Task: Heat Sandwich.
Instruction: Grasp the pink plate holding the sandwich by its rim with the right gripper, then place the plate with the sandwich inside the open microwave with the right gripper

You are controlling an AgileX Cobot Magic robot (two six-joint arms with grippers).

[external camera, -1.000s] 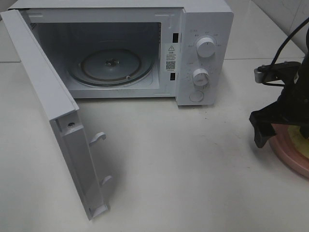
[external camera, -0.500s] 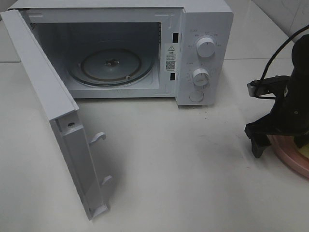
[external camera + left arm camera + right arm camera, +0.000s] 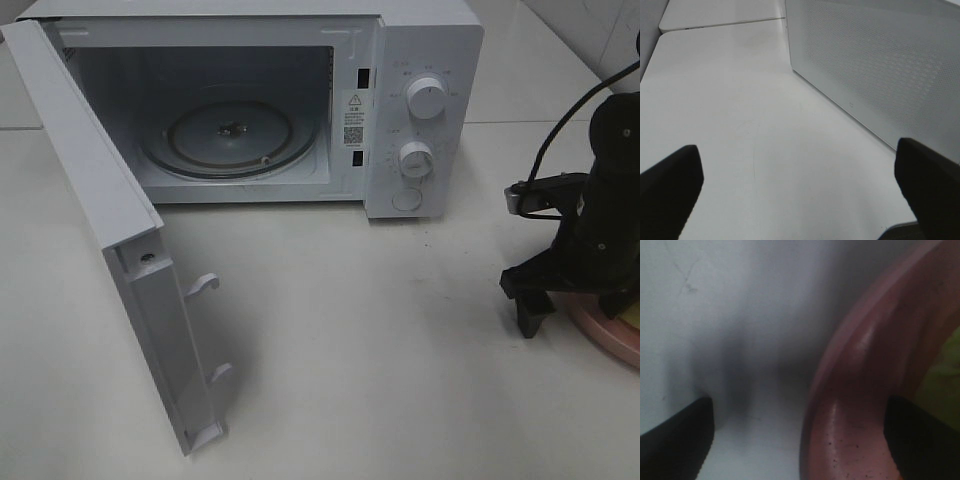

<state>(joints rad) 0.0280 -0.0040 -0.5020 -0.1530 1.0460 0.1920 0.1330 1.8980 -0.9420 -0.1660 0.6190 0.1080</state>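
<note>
Standing open at 11 o'clock was the microwave (image 3: 300,100), door (image 3: 120,250) swung wide. Pink plate (image 3: 605,338) sat at 4 o'clock, sandwich (image 3: 950,365) on it, mostly hidden. Right gripper (image 3: 799,437) straddled the plate rim, jaws apart; left gripper (image 3: 800,185) hung spread and empty. Step looked like grasping the plate. Next: pinch rim, lift level.

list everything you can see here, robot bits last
microwave: one, white, back of table
door: one, white, swung open to the left
turntable: one, clear glass, inside the microwave, nothing on it
knobs: two, white, on the front panel, one above the other
plate: one, pink, right edge of table
sandwich: one, only a yellow-green sliver shows, on the plate
table: one, white
cable: one, black, running to the right arm
left gripper: black, open, over bare table beside the microwave
right gripper: black, open, fingers either side of the plate rim
</note>
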